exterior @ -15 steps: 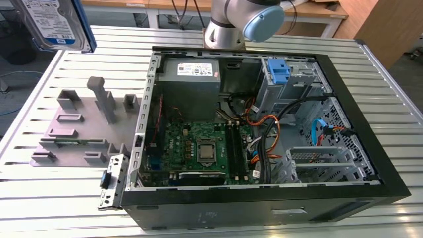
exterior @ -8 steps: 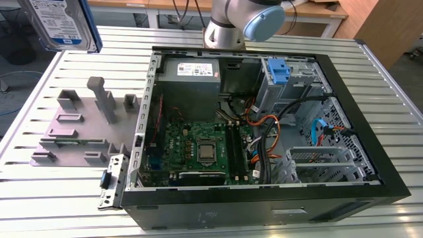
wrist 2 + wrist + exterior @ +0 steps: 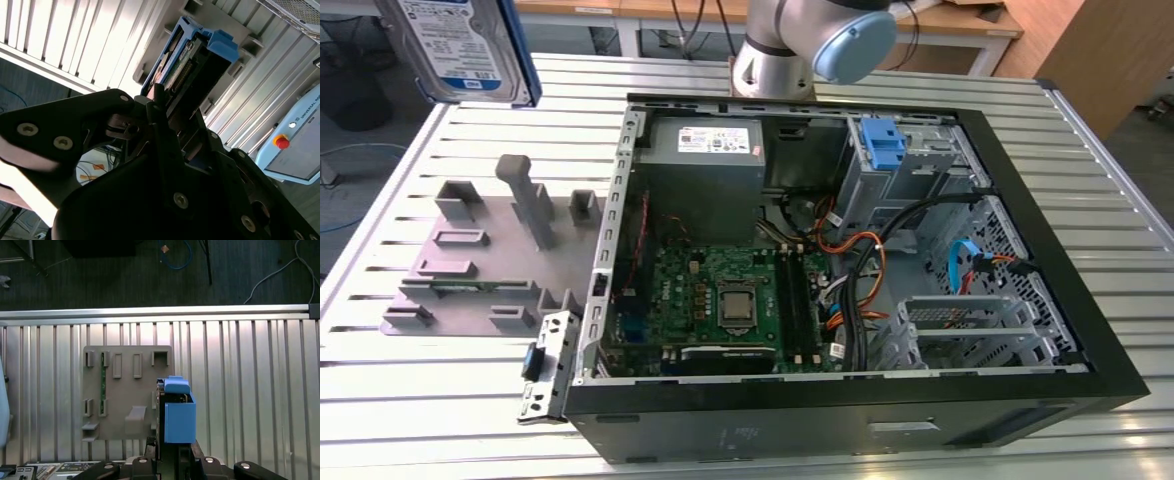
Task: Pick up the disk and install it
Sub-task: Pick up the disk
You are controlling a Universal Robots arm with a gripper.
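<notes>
We've got the disk (image 3: 460, 45) up in the air at the exterior view's left, standing on edge with its white-and-blue label turned toward that camera, well clear of the slatted desk (image 3: 427, 400). In the second wrist view the tool (image 3: 175, 112) is clamped on it. The black fingers (image 3: 156, 107) are drawn in tight against the near end, with the rest of the disk jutting out beyond them. Its blue carrier (image 3: 179, 420) frames it, and we see it edge-on in the first wrist view.

That same view looks straight down past the disk, so the tool is pointing down at the desk. The disk hangs over one edge of the grey fixture plate (image 3: 127, 390), where the plate meets the bare slats, and it touches neither.

The open computer case (image 3: 854, 415) sits well apart, toward the exterior view's right. The arm (image 3: 817, 45) rises just behind the case's far wall, its grey-and-blue joint showing at the top of the exterior view.
</notes>
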